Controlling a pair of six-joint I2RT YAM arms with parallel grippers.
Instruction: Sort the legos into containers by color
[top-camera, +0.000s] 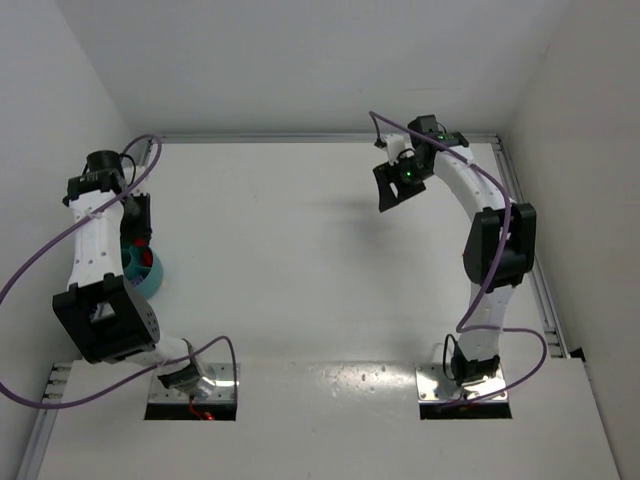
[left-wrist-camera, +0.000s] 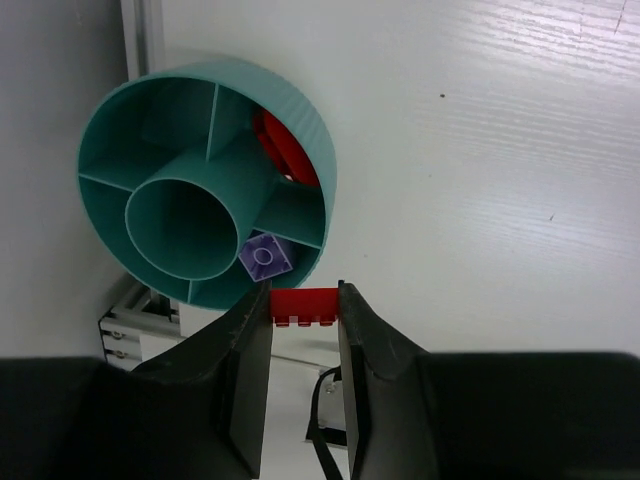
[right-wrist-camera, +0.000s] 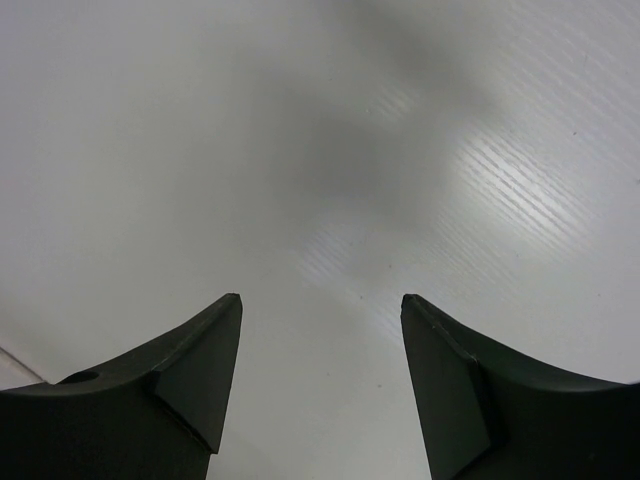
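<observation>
Red lego brick (left-wrist-camera: 305, 304), clamped in the left gripper (left-wrist-camera: 305, 298) just beside the rim of the teal divided bowl (left-wrist-camera: 322, 150), its long axis laid crosswise from jaw to jaw and its knobbed edge turned toward the wrist; the right gripper (right-wrist-camera: 320, 312) was seen parted and empty.

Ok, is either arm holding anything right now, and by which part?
The left tool grips a small red plastic lego brick by its two opposite ends, at the fingertips. The right tool is open and empty.
</observation>
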